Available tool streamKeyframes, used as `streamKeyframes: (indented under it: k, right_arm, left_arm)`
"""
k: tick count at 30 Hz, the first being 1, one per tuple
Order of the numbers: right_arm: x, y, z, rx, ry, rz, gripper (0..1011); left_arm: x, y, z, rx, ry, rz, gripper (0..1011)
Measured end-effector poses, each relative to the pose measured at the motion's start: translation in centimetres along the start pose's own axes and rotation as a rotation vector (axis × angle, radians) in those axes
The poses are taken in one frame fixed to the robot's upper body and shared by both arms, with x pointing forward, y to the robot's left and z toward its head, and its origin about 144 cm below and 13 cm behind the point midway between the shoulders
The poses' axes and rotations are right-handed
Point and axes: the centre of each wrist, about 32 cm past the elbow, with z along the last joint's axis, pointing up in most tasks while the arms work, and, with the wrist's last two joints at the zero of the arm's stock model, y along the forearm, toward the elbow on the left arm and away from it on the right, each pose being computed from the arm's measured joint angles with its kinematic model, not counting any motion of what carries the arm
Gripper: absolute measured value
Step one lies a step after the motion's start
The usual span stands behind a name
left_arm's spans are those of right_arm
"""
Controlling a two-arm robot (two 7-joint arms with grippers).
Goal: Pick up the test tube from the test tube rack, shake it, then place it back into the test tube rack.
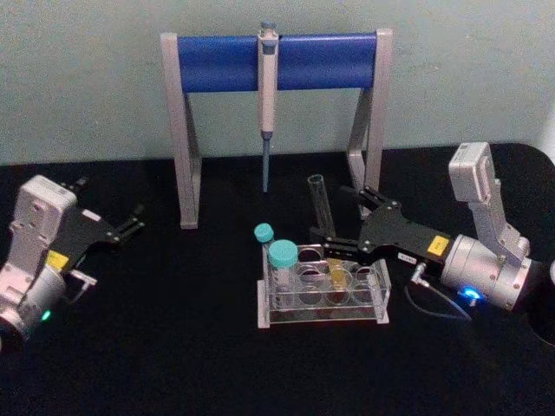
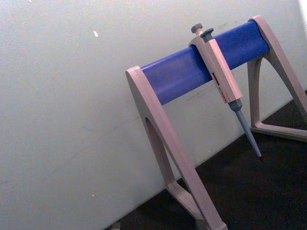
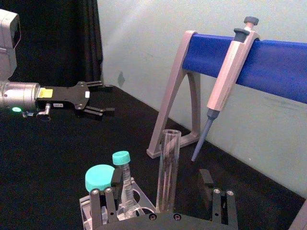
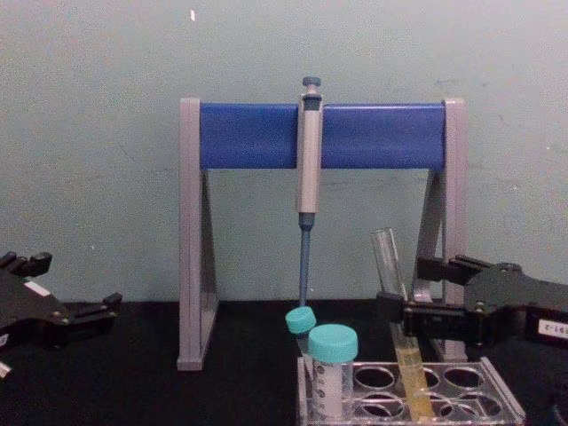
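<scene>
The test tube (image 1: 322, 215) is a long clear glass tube with yellow liquid at its bottom. It stands slightly tilted in a back hole of the clear test tube rack (image 1: 379, 297). My right gripper (image 1: 334, 218) is open, with one finger on either side of the tube above the rack and not touching it. The right wrist view shows the test tube (image 3: 168, 167) rising between the spread fingers (image 3: 103, 206). From the chest, the test tube (image 4: 391, 266) leans just left of the right gripper (image 4: 404, 288). My left gripper (image 1: 113, 199) rests open at the table's left.
Two teal-capped tubes (image 1: 282, 256) stand at the rack's left end. Behind the rack is a grey-and-blue pipette stand (image 1: 217, 62) with a pipette (image 1: 267, 104) hanging from it, its tip behind the smaller teal-capped tube. The black table's front and left lie bare.
</scene>
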Motion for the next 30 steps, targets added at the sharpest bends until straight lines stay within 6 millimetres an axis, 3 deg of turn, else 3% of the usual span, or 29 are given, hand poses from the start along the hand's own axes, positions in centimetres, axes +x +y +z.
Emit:
streamKeyframes:
  k: [9,19,24,30]
  right_arm:
    - [0.0,-0.1,0.2,0.016,-0.007,-0.01,1000]
    - [-0.4,-1.5,2.8,0.228,0.061,-0.275,1000]
    - [-0.7,-1.9,3.4,0.173,0.027,-0.449,1000]
    - [-1.4,-2.1,2.5,0.03,-0.002,-0.553,1000]
  left_arm:
    - [0.0,0.0,0.0,0.0,0.0,0.0,1001]
    - [0.0,0.0,0.0,0.0,0.0,0.0,1001]
    - [0.0,0.0,0.0,0.0,0.0,0.0,1001]
    - [0.0,0.0,0.0,0.0,0.0,0.0,1001]
